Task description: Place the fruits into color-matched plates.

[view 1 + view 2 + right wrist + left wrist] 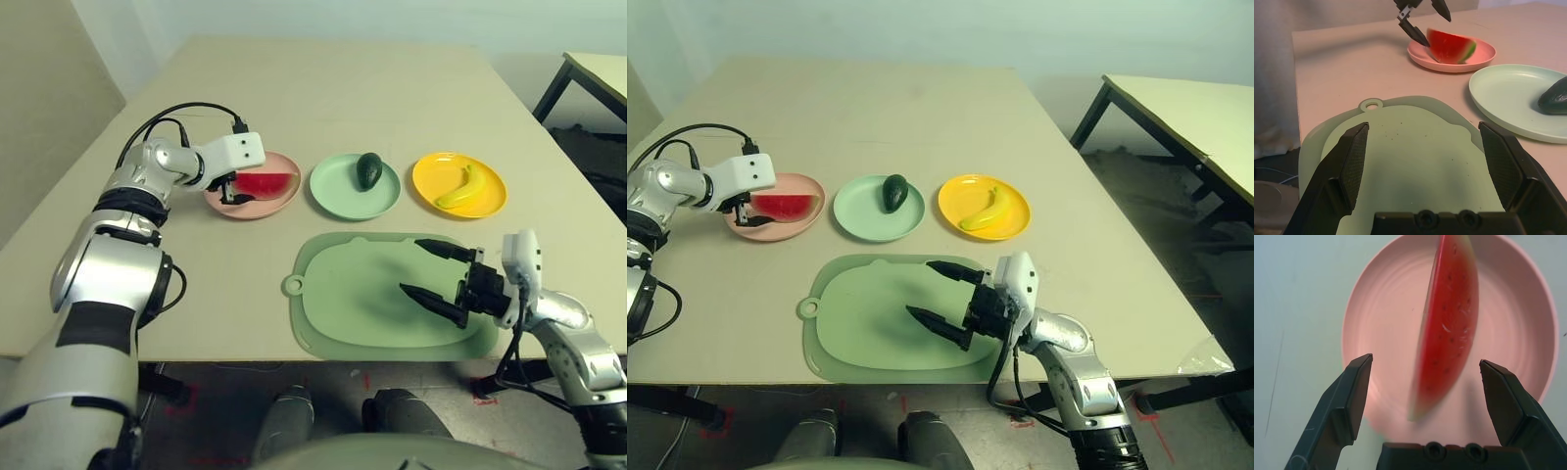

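I find each fruit on its colour match: the red watermelon wedge [1449, 328] on the pale pink round plate [1383, 323], the dark green avocado [369, 170] on mint, the curved banana [462, 188] on yellow; sorting appears complete. My left gripper [1426, 361] angles over the wedge, jaws spread, apparently for release; my right gripper [1424, 128] reaches inward above the green mat [1415, 161], jaws wide and empty.

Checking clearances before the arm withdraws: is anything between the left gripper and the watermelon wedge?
Nothing visible stands between the left gripper and the watermelon wedge; the wedge lies on the pink plate.
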You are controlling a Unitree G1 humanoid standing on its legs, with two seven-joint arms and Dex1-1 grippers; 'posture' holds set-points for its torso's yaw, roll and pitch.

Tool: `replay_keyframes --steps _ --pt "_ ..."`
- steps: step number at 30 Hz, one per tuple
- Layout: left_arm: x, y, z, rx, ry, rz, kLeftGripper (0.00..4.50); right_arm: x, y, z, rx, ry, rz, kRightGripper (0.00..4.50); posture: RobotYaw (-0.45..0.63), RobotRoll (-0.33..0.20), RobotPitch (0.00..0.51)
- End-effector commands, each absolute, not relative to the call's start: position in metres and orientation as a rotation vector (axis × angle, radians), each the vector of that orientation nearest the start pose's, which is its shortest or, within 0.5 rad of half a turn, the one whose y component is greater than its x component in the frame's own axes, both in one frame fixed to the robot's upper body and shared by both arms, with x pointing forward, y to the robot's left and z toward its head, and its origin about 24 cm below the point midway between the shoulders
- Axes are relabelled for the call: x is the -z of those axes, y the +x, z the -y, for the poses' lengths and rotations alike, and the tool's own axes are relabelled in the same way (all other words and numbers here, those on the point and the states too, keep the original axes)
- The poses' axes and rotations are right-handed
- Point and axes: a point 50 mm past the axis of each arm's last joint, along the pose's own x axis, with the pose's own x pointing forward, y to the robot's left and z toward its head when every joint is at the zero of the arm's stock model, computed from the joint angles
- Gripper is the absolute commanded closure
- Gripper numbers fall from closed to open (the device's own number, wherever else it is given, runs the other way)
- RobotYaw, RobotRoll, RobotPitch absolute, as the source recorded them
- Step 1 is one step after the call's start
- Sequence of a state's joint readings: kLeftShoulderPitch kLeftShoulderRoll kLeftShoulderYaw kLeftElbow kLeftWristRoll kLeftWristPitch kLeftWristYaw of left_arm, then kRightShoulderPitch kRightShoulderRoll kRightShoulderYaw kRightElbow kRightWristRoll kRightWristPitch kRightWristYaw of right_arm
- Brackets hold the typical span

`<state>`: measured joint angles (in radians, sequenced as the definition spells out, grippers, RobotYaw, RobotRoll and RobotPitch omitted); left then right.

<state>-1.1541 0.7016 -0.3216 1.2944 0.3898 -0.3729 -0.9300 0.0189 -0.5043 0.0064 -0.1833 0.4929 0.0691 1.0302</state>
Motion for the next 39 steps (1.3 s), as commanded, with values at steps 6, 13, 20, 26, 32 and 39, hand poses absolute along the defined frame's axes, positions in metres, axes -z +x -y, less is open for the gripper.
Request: replay_keyframes --steps 6,13,20,26,32,39 --pt "-0.179 0.36 -0.299 0.709 0.907 -0.323 0.07 -0.094 0.224 0.209 -0.905 -0.078 0.092 0.0 -0.02 0.0 0.029" --pt "-0.199 0.315 -0.323 0.562 0.676 -0.125 0.07 -0.098 0.233 0.276 -0.539 -0.12 0.139 0.0 0.02 0.0 0.04" --pt "-0.171 0.268 -0.315 0.343 0.348 0.008 0.07 -0.067 0.228 0.335 -0.287 -0.121 0.033 0.0 0.06 0.0 0.047" --pt "-0.125 0.253 -0.287 0.184 0.082 0.029 0.07 -0.05 0.234 0.349 -0.183 -0.139 0.017 0.0 0.06 0.0 0.049" --pt "-0.085 0.242 -0.303 0.031 0.002 -0.057 0.07 -0.04 0.243 0.349 -0.085 -0.131 0.035 0.0 0.06 0.0 0.049" --pt "-0.07 0.232 -0.324 0.004 0.046 -0.105 0.07 -0.036 0.249 0.35 -0.024 -0.108 0.037 0.0 0.09 0.0 0.04"
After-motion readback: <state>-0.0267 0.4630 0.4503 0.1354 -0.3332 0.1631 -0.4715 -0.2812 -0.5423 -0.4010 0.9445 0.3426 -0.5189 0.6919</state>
